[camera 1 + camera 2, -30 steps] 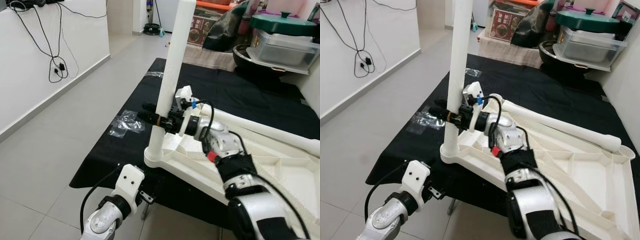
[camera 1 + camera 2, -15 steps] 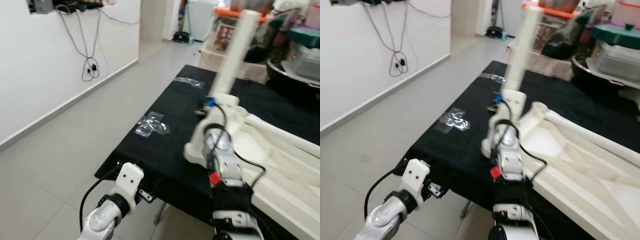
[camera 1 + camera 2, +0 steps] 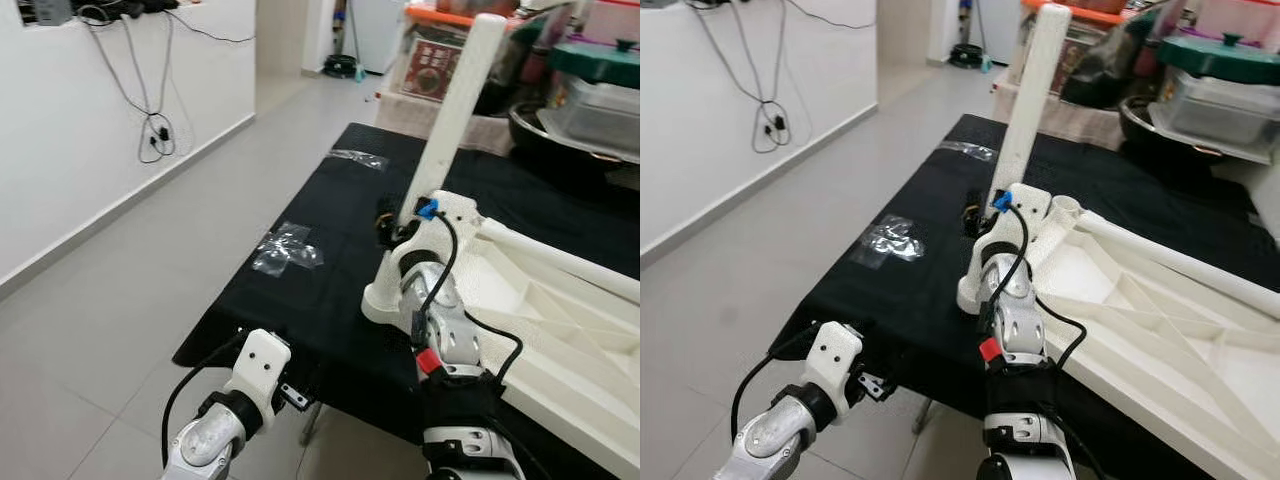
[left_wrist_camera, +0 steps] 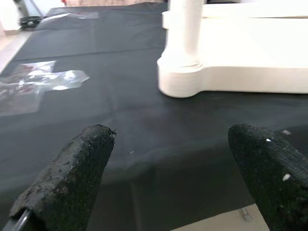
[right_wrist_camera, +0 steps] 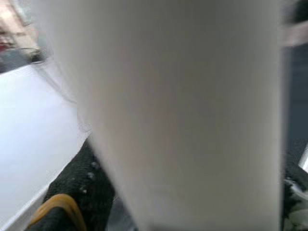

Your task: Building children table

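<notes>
Here, right gripper [image 3: 392, 222] gripping table leg [image 3: 455, 115]

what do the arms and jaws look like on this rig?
Silver-and-white jointed arms. Right arm has a black forearm sleeve, a red tab, a blue clip near the wrist and a looping black cable. Left arm ends in a white wrist block with a black cable. Left gripper has rough black rounded jaws.

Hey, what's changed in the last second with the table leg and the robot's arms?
The white table leg, upright in the corner socket a second ago, still stands upright there. The right end effector stays clamped on its lower part. Much of the shift between pictures is the camera moving. The left end effector still hangs open just above the black mat's edge; the upturned tabletop and plastic bags stayed put.
</notes>
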`<state>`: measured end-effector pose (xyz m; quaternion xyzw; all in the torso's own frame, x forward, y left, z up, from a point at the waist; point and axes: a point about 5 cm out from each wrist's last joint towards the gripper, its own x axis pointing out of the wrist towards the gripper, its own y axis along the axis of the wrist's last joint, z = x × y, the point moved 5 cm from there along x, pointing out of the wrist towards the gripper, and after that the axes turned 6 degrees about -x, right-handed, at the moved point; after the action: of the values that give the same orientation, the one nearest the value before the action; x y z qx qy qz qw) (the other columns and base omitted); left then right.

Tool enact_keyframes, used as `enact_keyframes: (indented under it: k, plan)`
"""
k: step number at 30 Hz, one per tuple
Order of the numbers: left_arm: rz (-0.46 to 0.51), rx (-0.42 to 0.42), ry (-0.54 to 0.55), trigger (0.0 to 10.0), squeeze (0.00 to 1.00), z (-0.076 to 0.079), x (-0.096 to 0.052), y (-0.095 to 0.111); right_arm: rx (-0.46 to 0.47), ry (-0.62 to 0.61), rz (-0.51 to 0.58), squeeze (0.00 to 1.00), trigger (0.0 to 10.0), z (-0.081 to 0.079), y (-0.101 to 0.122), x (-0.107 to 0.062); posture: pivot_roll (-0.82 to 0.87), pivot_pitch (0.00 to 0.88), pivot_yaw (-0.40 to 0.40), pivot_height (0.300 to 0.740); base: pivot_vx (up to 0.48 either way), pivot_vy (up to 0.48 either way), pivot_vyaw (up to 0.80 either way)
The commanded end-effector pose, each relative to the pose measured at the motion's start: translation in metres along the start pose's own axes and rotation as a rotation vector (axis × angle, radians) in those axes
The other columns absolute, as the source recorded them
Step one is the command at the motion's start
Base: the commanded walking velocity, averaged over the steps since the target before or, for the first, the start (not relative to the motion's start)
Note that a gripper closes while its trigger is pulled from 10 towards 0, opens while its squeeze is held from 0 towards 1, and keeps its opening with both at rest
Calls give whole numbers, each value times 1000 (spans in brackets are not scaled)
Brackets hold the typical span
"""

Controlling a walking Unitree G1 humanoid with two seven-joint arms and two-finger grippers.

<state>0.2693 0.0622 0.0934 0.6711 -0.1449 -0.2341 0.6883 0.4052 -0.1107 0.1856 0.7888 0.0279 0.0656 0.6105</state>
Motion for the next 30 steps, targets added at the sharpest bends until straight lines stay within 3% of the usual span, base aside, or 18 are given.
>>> enact_keyframes:
  k: [1,3,4,5,6,8,13,16,21,22,30]
  plan:
    - [-8,-2,-1,10000,0,1,0,-2,48,299,-55,0,10000,-37,-6,0,103,0,-110,740,0,0,0]
    - [-6,-3,-1,10000,0,1,1,-1,-47,562,-128,0,10000,-47,-13,-13,104,0,-111,740,0,0,0]
    - [-6,-3,-1,10000,0,1,1,-1,-47,562,-128,0,10000,-47,-13,-13,104,0,-111,740,0,0,0]
    - [-6,-3,-1,10000,0,1,0,-1,-101,680,-179,0,10000,-48,-20,-20,106,0,-111,740,0,0,0]
    - [-6,-3,-1,10000,0,1,0,-1,-101,680,-179,0,10000,-48,-20,-20,106,0,-111,740,0,0,0]
    - [-6,-3,-1,10000,0,1,0,-1,-160,793,-227,0,10000,-48,-25,-27,112,0,-114,740,0,0,0]
    - [-6,2,1,10000,0,1,0,-1,-160,1037,-241,0,10000,-59,-21,-36,120,0,-118,740,0,0,0]
    - [-6,2,1,10000,0,1,0,0,-166,1065,-237,0,10000,-59,-20,-36,121,0,-118,740,0,0,0]
    - [-6,2,2,10000,0,1,-1,-1,-94,1123,-220,0,10000,-60,-11,-34,120,0,-116,740,0,0,0]
    - [-5,1,2,10000,0,1,-1,-1,-97,1091,-217,0,0,-59,-12,-30,121,0,-118,740,0,0,0]
    - [-7,0,1,10000,0,1,-1,-1,-122,970,-161,0,0,-56,-15,-22,116,0,-114,740,0,0,0]
